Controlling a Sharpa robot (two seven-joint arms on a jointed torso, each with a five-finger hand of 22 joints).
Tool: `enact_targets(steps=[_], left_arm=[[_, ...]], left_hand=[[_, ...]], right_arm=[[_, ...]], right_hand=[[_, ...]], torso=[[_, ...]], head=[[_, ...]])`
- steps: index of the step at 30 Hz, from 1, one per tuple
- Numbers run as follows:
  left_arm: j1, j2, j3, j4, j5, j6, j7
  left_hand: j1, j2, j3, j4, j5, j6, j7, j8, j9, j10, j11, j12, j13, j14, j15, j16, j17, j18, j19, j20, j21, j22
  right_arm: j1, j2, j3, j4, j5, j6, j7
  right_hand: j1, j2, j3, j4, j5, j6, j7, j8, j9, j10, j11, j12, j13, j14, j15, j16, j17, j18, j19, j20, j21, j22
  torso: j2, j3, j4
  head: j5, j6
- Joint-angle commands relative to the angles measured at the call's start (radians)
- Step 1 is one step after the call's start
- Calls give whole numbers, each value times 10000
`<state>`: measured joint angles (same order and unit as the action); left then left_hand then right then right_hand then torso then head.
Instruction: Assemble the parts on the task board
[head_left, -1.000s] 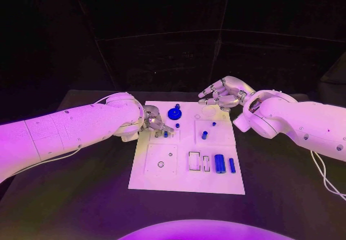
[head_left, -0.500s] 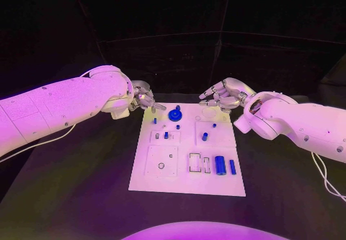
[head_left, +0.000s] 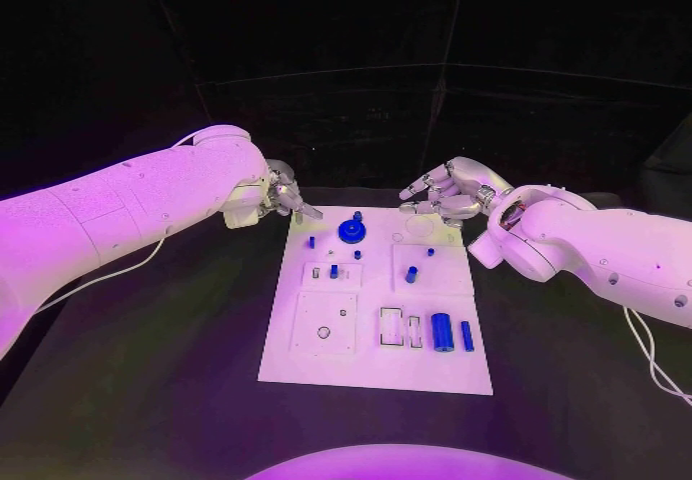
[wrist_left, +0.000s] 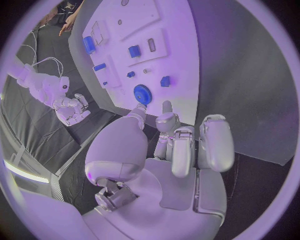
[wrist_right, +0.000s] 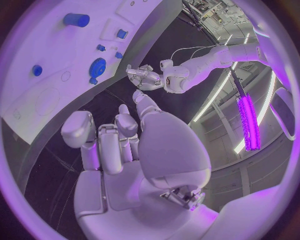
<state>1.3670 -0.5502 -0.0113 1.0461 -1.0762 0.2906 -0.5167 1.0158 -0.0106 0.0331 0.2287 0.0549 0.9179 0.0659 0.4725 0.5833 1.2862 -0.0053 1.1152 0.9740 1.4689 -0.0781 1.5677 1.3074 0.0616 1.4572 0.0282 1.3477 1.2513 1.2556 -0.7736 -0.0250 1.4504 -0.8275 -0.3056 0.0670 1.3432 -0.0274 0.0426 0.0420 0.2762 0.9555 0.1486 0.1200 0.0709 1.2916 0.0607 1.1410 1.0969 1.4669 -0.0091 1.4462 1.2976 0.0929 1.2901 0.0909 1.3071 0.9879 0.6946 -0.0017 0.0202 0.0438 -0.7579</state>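
Observation:
The white task board (head_left: 375, 370) lies in the middle of the black table. On its far half sit a blue gear (head_left: 351, 230) and several small blue pegs, one of them (head_left: 335, 270) in the left block. A thick blue cylinder (head_left: 443, 332) and a thin blue bar (head_left: 466, 335) lie near the right edge. My left hand (head_left: 281, 196) hovers off the board's far left corner, fingers apart and holding nothing (wrist_left: 181, 150). Off the far right corner, my right hand (head_left: 447, 195) holds nothing either (wrist_right: 115, 145). Both wrist views look over the board (wrist_left: 178, 65) (wrist_right: 25, 45) and the gear (wrist_left: 142, 93) (wrist_right: 97, 66).
Black table surface surrounds the board on every side. Rectangular and round recesses (head_left: 391, 322) mark the near half of the board. A white cable (head_left: 101, 275) trails from the left arm across the table, and another (head_left: 642, 345) hangs by the right arm.
My left hand has moved away from the board's left block and drawn back to the far left corner; a small blue peg now shows in that block. The right hand has stayed put.

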Motion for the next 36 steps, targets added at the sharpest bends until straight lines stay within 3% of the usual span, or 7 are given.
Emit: enact_targets(steps=[1, 13, 24, 36], left_arm=[[-58, 163, -33, -296, -284, 372, 52], [-281, 585, -108, -782, -315, 432, 115], [-351, 765, -239, -988, -315, 660, 124], [-398, 887, -273, -1087, -314, 720, 168]], left_hand=[[113, -3, -88, 10, -43, -24, 46, -66, -34, -59, 5, -65, -15, 1019, 80, 31, 2634, 77, -4, 78, -29, 5], [91, 4, -415, 171, -50, 82, 42, -91, -180, -48, 8, -11, 15, 1019, 89, 31, 2634, 66, 19, 97, 11, 77], [550, 108, -637, 54, -48, 206, 24, -105, -358, -40, -8, 24, 10, 1019, 79, 31, 2634, 56, 38, 94, 45, 144], [909, 283, -710, -93, -46, 305, 7, -91, -472, -23, -21, 61, 24, 1019, 71, 31, 2634, 49, 49, 89, 65, 190]], right_arm=[[17, 21, 6, 2, -15, 39, 74], [15, 76, 6, -33, -15, 59, 90], [14, 111, 6, -55, -15, 77, 96], [14, 132, 6, -65, -15, 85, 96]], right_hand=[[-119, 17, -49, 31, 51, -16, -5, 47, -15, -25, -24, -42, -5, 463, -86, -52, -5, 200, -58, -12, -60, -16], [-119, 17, -49, 31, 51, -16, -5, 47, -15, -25, -24, -42, -5, 463, -86, -52, -5, 200, -58, -12, -60, -16], [-110, 28, -41, 29, 59, -22, -5, 46, -16, -26, -26, -42, -7, 464, -88, -53, -2, 200, -56, -12, -61, -16], [-103, 37, -34, 27, 66, -26, -6, 47, -16, -24, -27, -40, -7, 465, -89, -53, -1, 201, -56, -13, -65, -21]], torso=[[-4, 1, -2], [-15, 9, 21], [-15, 14, 7], [-24, 20, 19]], head=[[12, -16], [10, -46], [29, -51], [26, -85]])
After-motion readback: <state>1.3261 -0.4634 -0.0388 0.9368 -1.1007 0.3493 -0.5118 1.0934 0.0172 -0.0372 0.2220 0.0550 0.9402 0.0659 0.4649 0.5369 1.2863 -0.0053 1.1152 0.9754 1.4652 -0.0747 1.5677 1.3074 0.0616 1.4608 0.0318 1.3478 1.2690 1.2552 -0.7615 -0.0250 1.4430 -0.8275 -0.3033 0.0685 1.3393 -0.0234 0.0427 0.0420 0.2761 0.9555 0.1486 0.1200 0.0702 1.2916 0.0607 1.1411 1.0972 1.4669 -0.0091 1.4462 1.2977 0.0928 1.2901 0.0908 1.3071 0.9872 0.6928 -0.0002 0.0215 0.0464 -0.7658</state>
